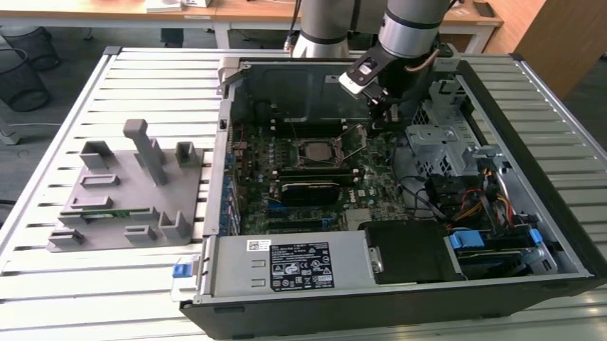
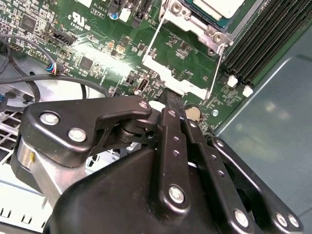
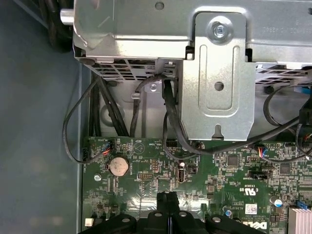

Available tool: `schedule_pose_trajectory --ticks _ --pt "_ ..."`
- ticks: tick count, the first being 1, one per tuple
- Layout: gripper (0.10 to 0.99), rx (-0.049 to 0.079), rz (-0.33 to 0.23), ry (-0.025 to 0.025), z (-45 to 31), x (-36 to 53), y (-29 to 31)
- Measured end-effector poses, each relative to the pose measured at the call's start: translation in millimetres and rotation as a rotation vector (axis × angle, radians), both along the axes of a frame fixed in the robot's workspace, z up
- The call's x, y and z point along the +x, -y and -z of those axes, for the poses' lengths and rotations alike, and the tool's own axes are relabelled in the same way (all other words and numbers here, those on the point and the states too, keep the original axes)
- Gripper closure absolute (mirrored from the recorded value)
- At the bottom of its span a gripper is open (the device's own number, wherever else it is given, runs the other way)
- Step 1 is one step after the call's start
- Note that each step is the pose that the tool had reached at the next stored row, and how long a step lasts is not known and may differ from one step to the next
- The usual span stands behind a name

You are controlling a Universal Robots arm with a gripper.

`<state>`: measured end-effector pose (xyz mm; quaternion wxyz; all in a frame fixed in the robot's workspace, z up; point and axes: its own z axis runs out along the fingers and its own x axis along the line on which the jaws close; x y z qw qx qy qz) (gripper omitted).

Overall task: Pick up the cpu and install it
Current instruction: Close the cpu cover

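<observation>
The cpu (image 1: 318,150) lies flat in the motherboard socket in the middle of the open computer case; its pale metal top (image 2: 220,7) also shows in the second wrist view. The socket's metal frame (image 2: 163,73) and wire lever (image 2: 155,44) stand swung open toward the gripper. My gripper (image 1: 379,128) hangs inside the case, on the exterior view's right of the socket, low over the green board. In both wrist views its black fingers (image 2: 174,105) are pressed together with nothing between them (image 3: 168,197). The tips are right at the free end of the open frame.
A grey metal drive cage (image 3: 219,73) with black cables (image 3: 170,122) rises just beyond the gripper. A coin battery (image 3: 118,165) and black memory slots (image 2: 263,44) sit nearby. A grey fixture (image 1: 124,192) holding a green memory stick (image 1: 106,213) stands on the slatted table (image 1: 95,284).
</observation>
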<state>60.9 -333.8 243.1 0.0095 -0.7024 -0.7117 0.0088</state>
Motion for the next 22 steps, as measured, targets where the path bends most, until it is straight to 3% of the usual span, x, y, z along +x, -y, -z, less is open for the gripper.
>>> schedule_pose_trajectory --ticks 22 --pt "0.98 0.0 0.0 0.0 -11.5 -1.6 0.0"
